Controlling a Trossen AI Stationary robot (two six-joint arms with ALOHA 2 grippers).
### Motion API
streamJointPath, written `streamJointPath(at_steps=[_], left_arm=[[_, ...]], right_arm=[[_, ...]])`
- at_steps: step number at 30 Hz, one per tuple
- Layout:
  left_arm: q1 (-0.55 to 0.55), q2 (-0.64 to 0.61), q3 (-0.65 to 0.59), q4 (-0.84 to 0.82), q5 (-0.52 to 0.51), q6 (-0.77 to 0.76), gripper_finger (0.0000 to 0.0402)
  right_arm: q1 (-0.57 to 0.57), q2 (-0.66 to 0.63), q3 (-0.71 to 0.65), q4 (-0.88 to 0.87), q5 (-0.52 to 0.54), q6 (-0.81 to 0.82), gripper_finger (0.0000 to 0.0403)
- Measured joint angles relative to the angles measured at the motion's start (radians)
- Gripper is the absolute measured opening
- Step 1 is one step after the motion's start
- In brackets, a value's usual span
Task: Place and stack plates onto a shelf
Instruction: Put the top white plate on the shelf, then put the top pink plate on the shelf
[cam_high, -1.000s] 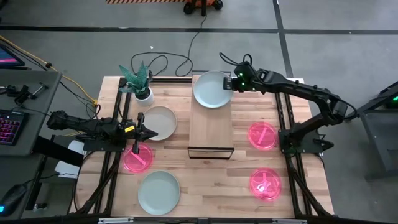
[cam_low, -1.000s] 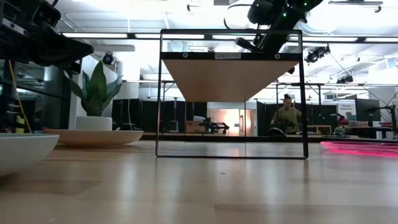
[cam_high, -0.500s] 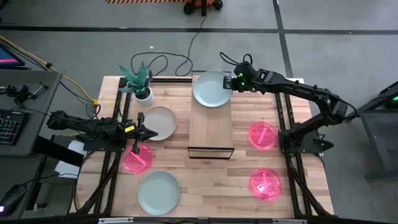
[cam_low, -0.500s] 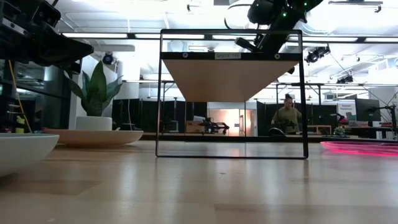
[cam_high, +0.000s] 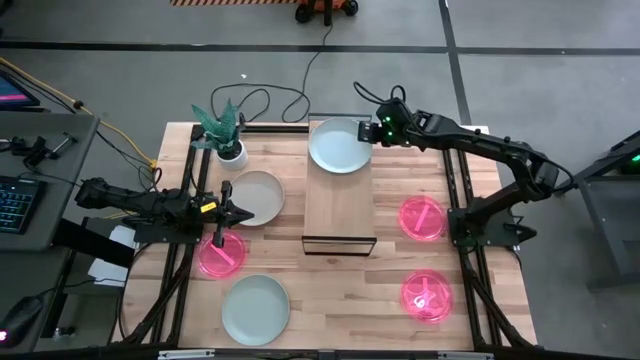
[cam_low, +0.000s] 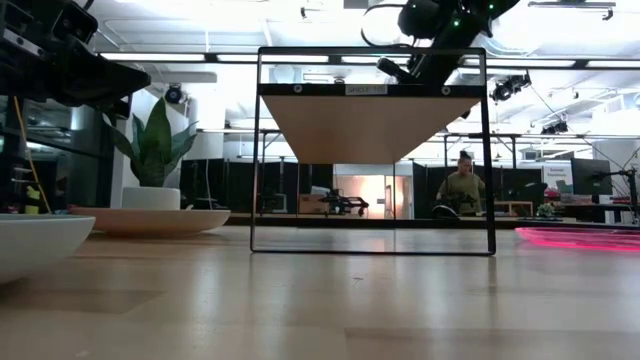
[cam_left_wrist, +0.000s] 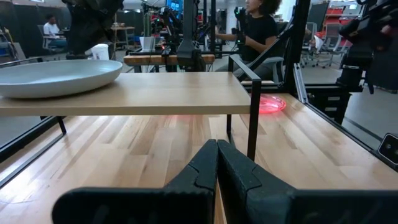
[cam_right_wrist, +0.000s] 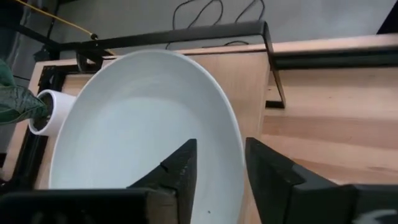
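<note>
A pale plate (cam_high: 339, 146) lies on the far end of the wooden shelf (cam_high: 340, 205); it also shows in the right wrist view (cam_right_wrist: 137, 124) and the left wrist view (cam_left_wrist: 56, 76). My right gripper (cam_high: 374, 134) is open at the plate's right rim, one finger (cam_right_wrist: 181, 169) over the plate's inside and the other (cam_right_wrist: 268, 171) outside the rim. My left gripper (cam_high: 240, 214) is shut and holds nothing, at the near edge of a second pale plate (cam_high: 257, 195) on the table's left half. Its shut fingers (cam_left_wrist: 216, 163) point level toward the shelf (cam_left_wrist: 143, 99).
On the table lie a pink plate (cam_high: 220, 255) and a pale plate (cam_high: 255, 308) at the near left, and two pink plates (cam_high: 421, 217) (cam_high: 426, 296) right of the shelf. A potted plant (cam_high: 228, 138) stands at the far left. People show in the room beyond.
The pale plate on the shelf's far end has settled a little toward the table's left, away from my right gripper. Both arms have kept their places.
</note>
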Motion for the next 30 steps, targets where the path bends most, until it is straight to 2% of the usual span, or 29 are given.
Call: streamJointPath(at_steps=[4,8,12,15,19,26,28,30], left_arm=[[0.0,0.0,0.0,0.0,0.0,0.0,0.0001],[0.0,0.0,0.0,0.0,0.0,0.0,0.0001],[0.0,0.0,0.0,0.0,0.0,0.0,0.0001],[0.0,0.0,0.0,0.0,0.0,0.0,0.0001],[0.0,0.0,0.0,0.0,0.0,0.0,0.0001],[0.0,0.0,0.0,0.0,0.0,0.0,0.0001],[0.0,0.0,0.0,0.0,0.0,0.0,0.0001],[0.0,0.0,0.0,0.0,0.0,0.0,0.0001]], right_arm=[[-0.013,-0.015,-0.001,0.003,0.016,-0.071,0.0126],[-0.01,-0.073,-0.001,-0.044,-0.007,-0.212,0.0126],[0.027,-0.153,-0.001,-0.199,-0.017,-0.331,0.0126],[0.074,-0.206,-0.001,-0.373,0.015,-0.389,0.0126],[0.152,-0.265,-0.001,-0.564,0.07,-0.384,0.0126],[0.232,-0.33,-0.004,-0.73,0.071,-0.321,0.0126],[0.233,-0.348,-0.051,-0.734,0.048,-0.317,0.0126],[0.223,-0.371,-0.137,-0.726,-0.023,-0.314,0.0126]])
